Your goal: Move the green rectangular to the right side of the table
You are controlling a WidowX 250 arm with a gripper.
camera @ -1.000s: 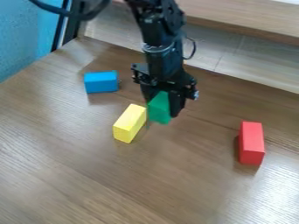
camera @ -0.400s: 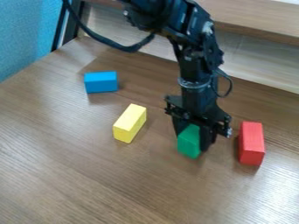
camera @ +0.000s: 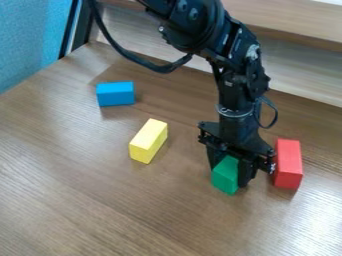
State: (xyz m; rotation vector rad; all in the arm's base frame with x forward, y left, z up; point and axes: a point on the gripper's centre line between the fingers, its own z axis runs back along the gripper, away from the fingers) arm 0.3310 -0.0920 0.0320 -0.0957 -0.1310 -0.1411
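My claw [camera: 230, 175] is closed on the green block [camera: 225, 175], open only as wide as the block between its two sides, so I read this as a firm carrying grip. It hangs down over the table [camera: 100, 210] with the block low between its tips, which should suit a gentle release. Taking the middle of my view as the centre of the dial, the block sits between four and five o'clock. I can't tell whether its underside touches the wood.

The red block [camera: 288, 165] lies near four o'clock, just beside the claw; from here I can't say whether the two touch. That neighbour probably decides where I can let go: opening wide could nudge it, and carrying on toward three o'clock would likely push it. The yellow block [camera: 148, 141] is close to the centre, toward eight o'clock, and the blue block [camera: 115, 94] is out at ten, both well apart from my load and no bother to me.

I'd judge the job nearly done, since the green block is already over the right half. Next I'd settle it flat, ease the claw open slightly, then lift straight up to spare the red one.
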